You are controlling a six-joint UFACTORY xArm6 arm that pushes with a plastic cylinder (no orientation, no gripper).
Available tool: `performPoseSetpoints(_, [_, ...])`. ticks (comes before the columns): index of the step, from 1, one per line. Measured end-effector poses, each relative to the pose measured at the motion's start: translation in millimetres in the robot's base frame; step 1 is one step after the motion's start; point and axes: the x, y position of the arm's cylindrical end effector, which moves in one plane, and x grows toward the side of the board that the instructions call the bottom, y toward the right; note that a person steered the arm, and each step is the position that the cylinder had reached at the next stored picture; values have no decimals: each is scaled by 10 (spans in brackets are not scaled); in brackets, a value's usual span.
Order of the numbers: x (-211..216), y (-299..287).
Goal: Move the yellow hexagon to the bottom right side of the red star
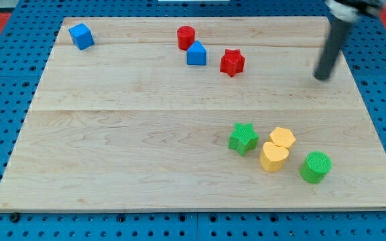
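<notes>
Well below the red star block, the yellow hexagon block lies flat, long axis indiscernible; my tip, a fingerless rod, stands apart at the view's right.

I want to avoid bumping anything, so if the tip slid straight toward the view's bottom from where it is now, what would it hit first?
Probably the green cylinder, almost directly below my tip. The yellow hexagon lies further toward the view's left, likely off that line, though depth is uncertain.

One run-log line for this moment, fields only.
my tip: right of red star, touching no block | yellow hexagon: lower right cluster, beside yellow heart | move: under way
</notes>
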Motion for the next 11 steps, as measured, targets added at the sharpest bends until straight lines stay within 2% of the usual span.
performPoseSetpoints(1, [1058,109])
performPoseSetpoints(2, [1382,-445])
performPoseSetpoints(3, [1352,-1022])
performPoseSetpoints(6, [709,-1328])
performPoseSetpoints(7, [479,-1611])
performPoseSetpoints(8, [479,-2306])
performPoseSetpoints(9, [264,-2067])
performPoseSetpoints(11, [-351,-1080])
